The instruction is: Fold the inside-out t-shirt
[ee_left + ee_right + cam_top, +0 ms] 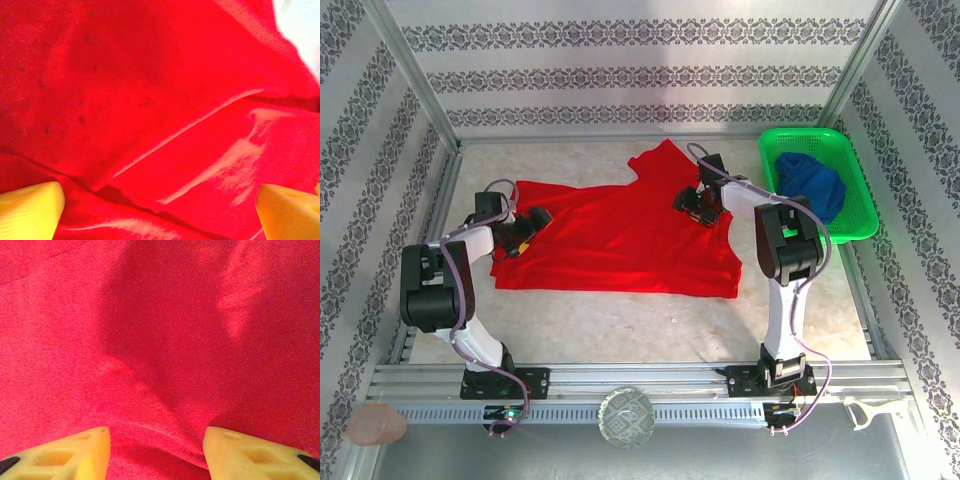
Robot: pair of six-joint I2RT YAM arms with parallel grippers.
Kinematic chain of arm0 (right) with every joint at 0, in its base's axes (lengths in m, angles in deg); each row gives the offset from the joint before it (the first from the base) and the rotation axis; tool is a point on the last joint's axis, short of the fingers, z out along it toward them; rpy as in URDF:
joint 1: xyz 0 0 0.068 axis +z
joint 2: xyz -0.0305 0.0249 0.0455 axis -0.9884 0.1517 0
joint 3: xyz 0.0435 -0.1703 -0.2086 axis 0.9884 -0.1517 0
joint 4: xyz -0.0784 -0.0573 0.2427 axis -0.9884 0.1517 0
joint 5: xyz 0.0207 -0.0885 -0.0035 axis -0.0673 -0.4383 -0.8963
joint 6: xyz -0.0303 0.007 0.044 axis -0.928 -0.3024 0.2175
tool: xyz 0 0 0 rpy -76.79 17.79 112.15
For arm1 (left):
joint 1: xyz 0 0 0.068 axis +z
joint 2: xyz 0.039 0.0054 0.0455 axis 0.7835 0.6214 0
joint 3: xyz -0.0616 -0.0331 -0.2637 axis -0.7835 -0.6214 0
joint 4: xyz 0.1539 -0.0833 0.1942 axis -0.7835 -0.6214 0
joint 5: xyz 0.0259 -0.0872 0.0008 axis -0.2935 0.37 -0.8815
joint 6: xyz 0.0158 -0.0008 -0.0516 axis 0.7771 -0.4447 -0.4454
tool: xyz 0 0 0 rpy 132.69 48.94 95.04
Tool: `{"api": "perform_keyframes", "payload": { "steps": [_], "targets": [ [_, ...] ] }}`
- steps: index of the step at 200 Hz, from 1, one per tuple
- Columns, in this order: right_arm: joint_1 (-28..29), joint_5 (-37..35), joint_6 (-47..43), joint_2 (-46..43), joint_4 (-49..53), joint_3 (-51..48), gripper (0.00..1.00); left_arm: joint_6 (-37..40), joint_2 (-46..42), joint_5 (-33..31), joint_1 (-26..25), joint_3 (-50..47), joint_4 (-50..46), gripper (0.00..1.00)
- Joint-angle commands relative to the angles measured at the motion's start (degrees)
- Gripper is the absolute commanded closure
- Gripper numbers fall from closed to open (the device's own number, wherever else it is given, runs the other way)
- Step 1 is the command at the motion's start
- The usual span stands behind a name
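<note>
The inside-out t-shirt [620, 235] lay spread across the middle of the table [650, 325], one sleeve pointing toward the back wall. From above, its tag and print could not be made out.

The left gripper [523, 240] sat over the shirt's left edge. In the left wrist view [160, 210] its yellow fingertips [30, 210] showed at the bottom corners, cut off by the frame, spread wide with nothing between them. Beneath them the cloth [125, 75] ran in long creases with pale, washed-out streaks, and a sliver of bare table showed at top right.

The right gripper [695, 208] was down on the shirt near its right shoulder, its tips hidden from above by the wrist. In the right wrist view [156, 450] its fingers [240, 455] stood partly apart with a ridge of red cloth [160, 315] bunched between them; whether they truly pinched it could not be told.

At the far right, a green basket [770, 150] held a dark blue garment [810, 185], crumpled so its shape was unclear.
</note>
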Motion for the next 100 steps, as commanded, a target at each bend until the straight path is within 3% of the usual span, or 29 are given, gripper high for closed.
{"api": "perform_keyframes", "payload": {
  "steps": [1, 46, 80, 100],
  "targets": [
    [-0.9, 0.7, 4.3, -1.4, 1.7, -6.1, 0.44, -3.5, -0.4, -0.6, -0.4, -5.6, -0.4, 0.0],
    [-2.9, 2.4, 7.3, -8.0, -2.9, -18.1, 0.44, -7.2, -6.5, -1.0, -1.2, -15.8, 1.3, 0.0],
    [-3.4, 3.1, 8.9, -13.7, -6.4, -27.0, 0.44, -10.4, -16.7, -2.4, -1.4, -24.0, 0.4, 0.0],
    [-3.5, 3.3, 9.6, -18.7, -7.7, -29.8, 0.44, -9.5, -24.2, -3.9, -1.4, -22.4, -4.5, 0.0]
  ]
}}
